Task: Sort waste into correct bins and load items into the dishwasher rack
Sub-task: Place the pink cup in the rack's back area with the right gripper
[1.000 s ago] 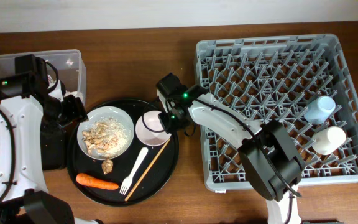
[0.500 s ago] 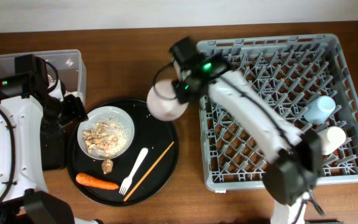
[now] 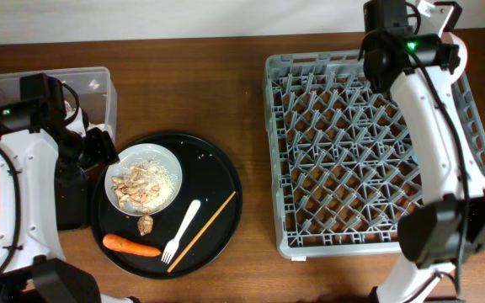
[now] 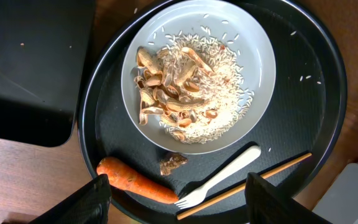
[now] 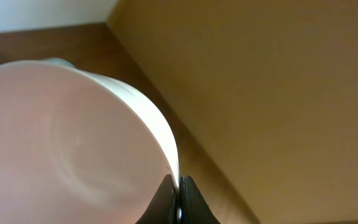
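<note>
Cream bowl (image 5: 73, 143) is pinched by the rim in the right end effector (image 5: 179, 186), clamped tight. Left end effector (image 4: 178, 186) is spread apart, with the plate (image 4: 257, 56) of rice (image 4: 222, 102) seen just beyond its fingertips.

The brown wooden table (image 3: 226, 93) carries a clear plastic tub (image 3: 101, 82) at the upper left. A shallow black rectangular tray (image 3: 72, 202) lies just below it, a round black tray (image 3: 219, 181) sits lower centre-left, and the grey dishwasher rack (image 3: 273, 151) fills the right.
</note>
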Motion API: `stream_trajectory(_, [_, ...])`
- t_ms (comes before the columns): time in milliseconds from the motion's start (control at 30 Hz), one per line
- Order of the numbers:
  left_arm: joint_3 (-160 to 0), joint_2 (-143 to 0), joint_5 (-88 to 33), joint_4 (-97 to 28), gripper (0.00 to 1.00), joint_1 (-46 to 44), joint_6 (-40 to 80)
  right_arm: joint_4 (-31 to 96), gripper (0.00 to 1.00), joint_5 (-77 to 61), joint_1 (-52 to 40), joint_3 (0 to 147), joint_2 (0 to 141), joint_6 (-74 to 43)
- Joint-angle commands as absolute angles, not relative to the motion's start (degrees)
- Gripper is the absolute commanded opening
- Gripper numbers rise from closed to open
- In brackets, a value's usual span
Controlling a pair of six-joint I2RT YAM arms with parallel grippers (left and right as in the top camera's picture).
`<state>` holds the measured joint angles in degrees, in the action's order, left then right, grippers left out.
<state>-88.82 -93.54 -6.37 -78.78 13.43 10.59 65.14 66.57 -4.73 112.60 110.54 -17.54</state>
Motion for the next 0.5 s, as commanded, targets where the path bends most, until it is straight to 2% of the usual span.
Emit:
stream_trajectory(0, [-88.9,-92.6,-6.2,-78.5,0.69,13.7,11.1,64.9,0.04,71.2,-3.8,112.3,117.1,-19.0])
stream_trajectory(167, [-88.9,-92.6,-6.2,-78.5,0.69,13.7,11.1,64.8,0.04,70.7,-4.5,112.3,125.3,-19.0])
stream_trajectory(467, [-88.9,-92.6,-6.2,-78.3,0.68,13.7,11.1,64.1,0.04,61.3,-7.9,109.3,127.1,-21.6])
